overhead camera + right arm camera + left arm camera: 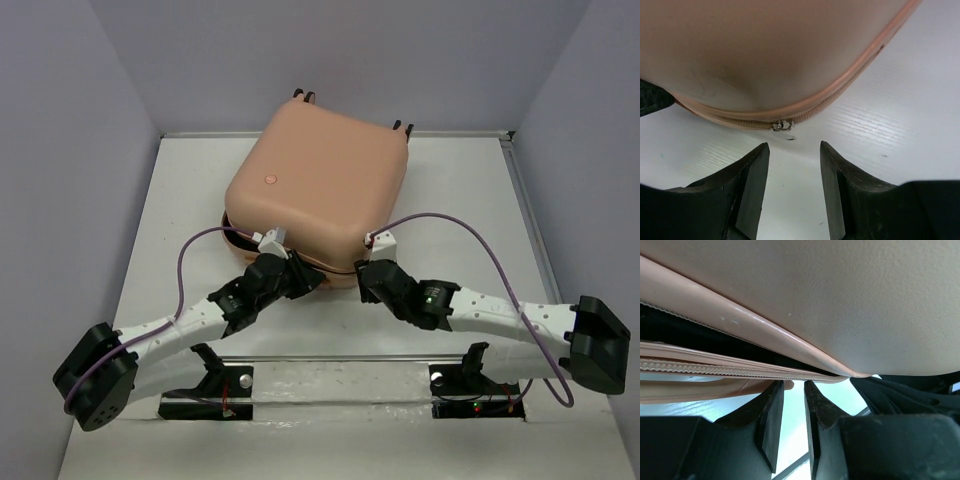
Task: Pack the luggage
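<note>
The peach-pink luggage [320, 170] lies flat at the back middle of the table, round mark [269, 180] up and wheels [305, 96] at the far side. In the left wrist view the lid [840, 300] stands slightly ajar, with black lining [685, 332] showing above the zip edge [715, 367]. My left gripper [308, 280] [794, 390] is at the front edge, jaws narrowly apart and empty, tips just under the zip edge. My right gripper [365, 272] [793, 147] is open and empty, just short of the zip slider [781, 125] on the shell [765, 50].
Both grippers sit close together at the suitcase's near edge; the right arm [910, 390] shows in the left wrist view. The white table [460, 200] is walled at the back and sides. A metal rail [340, 358] crosses near the arm bases. Purple cables [470, 235] loop over both arms.
</note>
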`<state>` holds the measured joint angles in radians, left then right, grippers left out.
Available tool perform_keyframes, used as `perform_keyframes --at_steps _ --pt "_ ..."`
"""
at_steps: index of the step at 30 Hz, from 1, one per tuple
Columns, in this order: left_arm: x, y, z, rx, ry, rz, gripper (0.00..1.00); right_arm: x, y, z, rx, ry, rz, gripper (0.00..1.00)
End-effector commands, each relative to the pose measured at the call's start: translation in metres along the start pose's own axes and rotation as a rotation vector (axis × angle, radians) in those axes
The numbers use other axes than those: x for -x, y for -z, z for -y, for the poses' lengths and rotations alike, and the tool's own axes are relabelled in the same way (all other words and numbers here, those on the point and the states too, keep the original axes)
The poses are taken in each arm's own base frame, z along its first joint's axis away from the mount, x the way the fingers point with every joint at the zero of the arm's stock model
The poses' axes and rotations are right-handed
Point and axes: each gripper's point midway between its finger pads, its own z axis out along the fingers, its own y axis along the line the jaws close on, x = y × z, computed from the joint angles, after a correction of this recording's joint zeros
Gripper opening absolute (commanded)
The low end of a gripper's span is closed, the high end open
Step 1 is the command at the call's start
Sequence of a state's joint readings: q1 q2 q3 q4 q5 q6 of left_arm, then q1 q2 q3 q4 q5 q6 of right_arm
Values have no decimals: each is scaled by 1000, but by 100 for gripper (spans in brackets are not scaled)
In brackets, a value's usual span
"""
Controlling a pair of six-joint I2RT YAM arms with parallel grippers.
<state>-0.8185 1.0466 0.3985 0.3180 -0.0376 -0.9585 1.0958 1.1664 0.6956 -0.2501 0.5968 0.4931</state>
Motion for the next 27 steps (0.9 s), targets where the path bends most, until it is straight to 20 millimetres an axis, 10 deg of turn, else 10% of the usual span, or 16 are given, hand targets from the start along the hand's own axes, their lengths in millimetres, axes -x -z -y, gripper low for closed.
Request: perform_keyframes --at_steps 1,8,18,27 --pt "14 -3 15 -49 4 67 33 39 -9 -21 42 44 96 51" --pt "13 -3 13 -46 6 64 34 42 -32 -21 -28 98 109 47" --pt "10 -4 8 -39 13 64 33 70 -14 21 -215 24 260 7" --pt "25 -12 21 -42 -6 104 33 47 25 -33 249 -50 146 7"
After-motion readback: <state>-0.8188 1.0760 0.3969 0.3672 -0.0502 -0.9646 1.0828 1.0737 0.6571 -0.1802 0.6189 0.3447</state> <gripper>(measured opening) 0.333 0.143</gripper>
